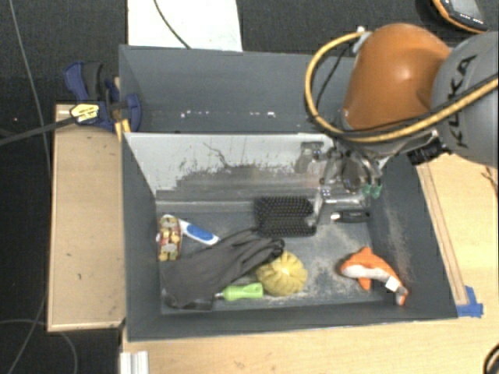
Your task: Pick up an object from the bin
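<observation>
Claw [337, 200] low in grey bin [234, 166], just right of black bristle brush [283, 214] by the back wall; touching or not, unclear. Claw state: can't tell. Black glove [218, 267], yellow scrubber [284, 275] and green handle [243, 291] lie in front, orange toy [366, 267] front right.

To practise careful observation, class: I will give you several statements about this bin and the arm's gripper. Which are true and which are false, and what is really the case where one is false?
1. In the bin, the black brush lies just left of the gripper in this view. True.
2. The orange and white toy lies at the left end. False: it lies at the right, near the front wall.
3. The yellow ball lies right beside the dark glove. True.
4. The gripper hangs over the yellow ball. False: it is beside the brush, towards the back wall.
</observation>
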Controlling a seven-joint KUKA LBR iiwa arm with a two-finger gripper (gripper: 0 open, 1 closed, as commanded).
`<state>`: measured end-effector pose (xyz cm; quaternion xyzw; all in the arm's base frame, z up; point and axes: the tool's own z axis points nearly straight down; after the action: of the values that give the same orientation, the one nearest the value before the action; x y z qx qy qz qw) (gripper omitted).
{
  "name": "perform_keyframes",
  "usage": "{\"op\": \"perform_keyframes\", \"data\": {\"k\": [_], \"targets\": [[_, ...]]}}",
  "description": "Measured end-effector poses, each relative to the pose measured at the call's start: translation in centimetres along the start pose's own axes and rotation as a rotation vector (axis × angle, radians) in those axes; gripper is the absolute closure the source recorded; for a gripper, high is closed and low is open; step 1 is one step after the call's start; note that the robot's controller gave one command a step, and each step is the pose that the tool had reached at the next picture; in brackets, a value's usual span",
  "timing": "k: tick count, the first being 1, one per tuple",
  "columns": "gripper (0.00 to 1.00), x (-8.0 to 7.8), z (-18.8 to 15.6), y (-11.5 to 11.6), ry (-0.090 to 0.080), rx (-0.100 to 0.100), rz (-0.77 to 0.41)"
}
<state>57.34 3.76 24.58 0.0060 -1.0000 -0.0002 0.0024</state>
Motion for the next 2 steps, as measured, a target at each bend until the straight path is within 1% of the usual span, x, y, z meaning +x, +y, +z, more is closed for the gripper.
{"op": "perform_keyframes", "data": {"k": [1, 2], "targets": [[0.00, -0.1, -0.5, 0.0, -0.009, 0.000, 0.002], [0.00, -0.5, 17.1, 0.1, -0.021, -0.005, 0.159]]}}
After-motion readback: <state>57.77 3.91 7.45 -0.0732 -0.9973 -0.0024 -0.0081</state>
